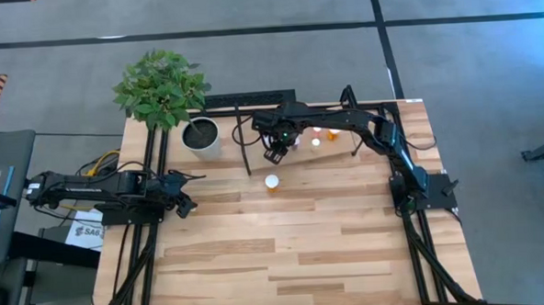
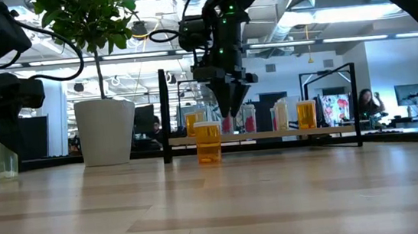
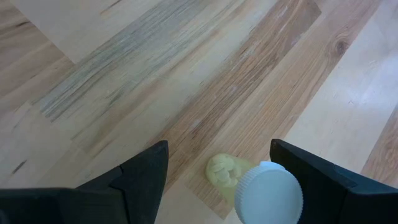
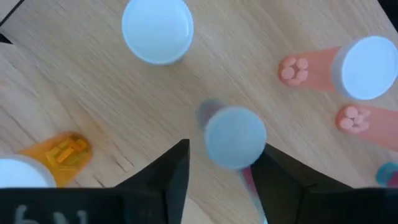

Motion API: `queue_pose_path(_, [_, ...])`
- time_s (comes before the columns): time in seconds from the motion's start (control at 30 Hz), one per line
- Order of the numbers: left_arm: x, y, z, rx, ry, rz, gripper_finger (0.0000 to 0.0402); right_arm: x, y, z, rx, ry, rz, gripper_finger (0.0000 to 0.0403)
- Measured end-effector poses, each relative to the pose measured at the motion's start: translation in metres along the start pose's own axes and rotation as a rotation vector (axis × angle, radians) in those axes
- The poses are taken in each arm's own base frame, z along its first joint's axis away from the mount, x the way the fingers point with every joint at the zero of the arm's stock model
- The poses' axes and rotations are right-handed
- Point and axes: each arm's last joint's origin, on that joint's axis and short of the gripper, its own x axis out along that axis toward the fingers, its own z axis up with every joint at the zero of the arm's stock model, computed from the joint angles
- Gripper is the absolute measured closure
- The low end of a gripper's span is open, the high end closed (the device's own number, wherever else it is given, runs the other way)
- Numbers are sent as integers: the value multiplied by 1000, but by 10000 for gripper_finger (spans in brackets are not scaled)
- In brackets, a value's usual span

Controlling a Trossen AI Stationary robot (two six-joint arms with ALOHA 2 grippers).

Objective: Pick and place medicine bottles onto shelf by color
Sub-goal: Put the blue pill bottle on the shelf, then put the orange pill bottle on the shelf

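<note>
My right gripper (image 1: pixel 276 150) hangs over the left end of the shelf (image 2: pixel 333 129), part open at a pinkish-red bottle (image 4: pixel 235 137) with a white cap. Several orange, pale and pinkish-red bottles (image 2: pixel 306 114) stand on the shelf board. One orange bottle (image 2: pixel 208 141) stands alone on the table in front of the shelf; it also shows in the high view (image 1: pixel 271 181). My left gripper (image 3: pixel 217 180) is open at the table's left side, low over the wood. A pale yellow bottle (image 3: pixel 267 194) stands upright between its fingers, close to one; I cannot tell whether they touch. My right gripper does not hold the pinkish-red bottle; the white cap shows between the two fingers. The fingers come from above, pointing down. The bottle is upright; whether its base rests on the shelf board cannot be told.
A white plant pot (image 1: pixel 200 134) with a leafy plant stands left of the shelf. The shelf's black uprights (image 1: pixel 244 144) rise at both ends. In the right wrist view, an orange bottle (image 4: pixel 56 152), a white-capped one (image 4: pixel 157 30) and two pinkish-red ones (image 4: pixel 367 67) surround the bottle between the fingers.
</note>
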Motion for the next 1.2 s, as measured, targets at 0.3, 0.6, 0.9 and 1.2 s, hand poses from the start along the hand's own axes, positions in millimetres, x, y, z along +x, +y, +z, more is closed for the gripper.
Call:
queue_pose_path(0.3, [0,0,0,0,0,0,135,0,-1,2,22,-11,10,185])
queue_pose_path(0.6, [0,0,0,0,0,0,135,-1,-2,-1,132,15,13,183])
queue_pose_path(0.9, [0,0,0,0,0,0,135,-25,4,-1,176,7,18,184])
queue_pose_path(1.2, [0,0,0,0,0,0,135,-50,21,-11,272,31,-8,184])
